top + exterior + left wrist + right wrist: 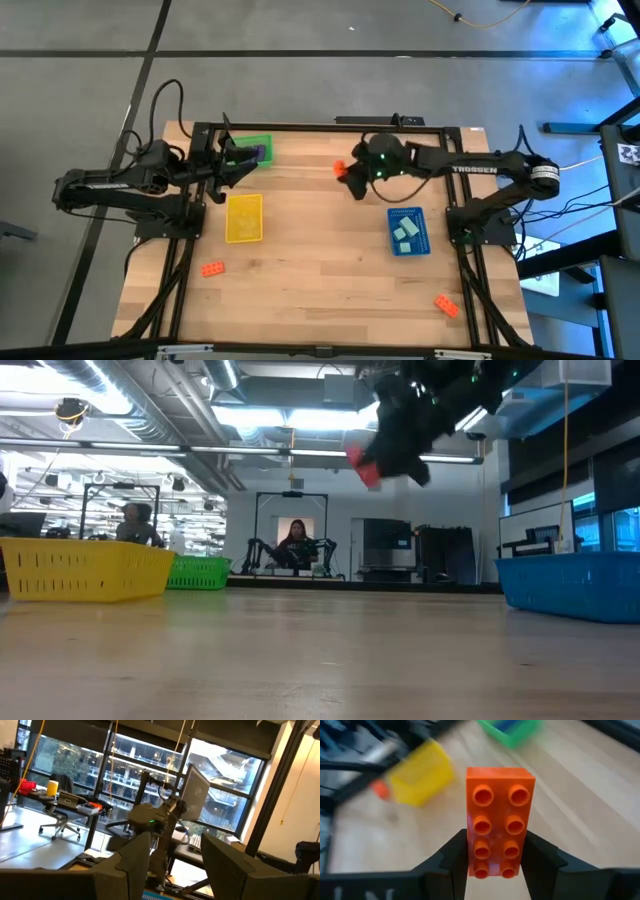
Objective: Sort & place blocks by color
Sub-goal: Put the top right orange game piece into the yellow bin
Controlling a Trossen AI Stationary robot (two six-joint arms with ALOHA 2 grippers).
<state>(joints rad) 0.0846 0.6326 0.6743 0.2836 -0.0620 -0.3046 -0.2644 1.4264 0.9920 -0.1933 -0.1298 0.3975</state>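
Observation:
My right gripper (347, 176) hangs above the table's far middle, shut on an orange-red block (499, 820) with two rows of studs. The low view shows this block (362, 464) high over the table. My left gripper (175, 865) stands open with nothing between its fingers, raised beside the green tray (252, 148), where a purple block (262, 152) lies. Teal blocks (405, 232) lie in the blue tray (392, 243). Two more orange-red blocks (212, 268) (446, 305) lie flat on the table. My right gripper pinches the orange-red block between its two fingers by its two long sides (471, 856), at one end. The fingers run along the block and slant down from the table's right. The block juts out ahead of them, studs toward the wrist camera, lifted clear.
A yellow tray (244, 217) stands left of the middle, between the green tray and the near-left loose block. Bare wood lies in the middle and along the near edge. People sit in the room beyond the table (297, 545).

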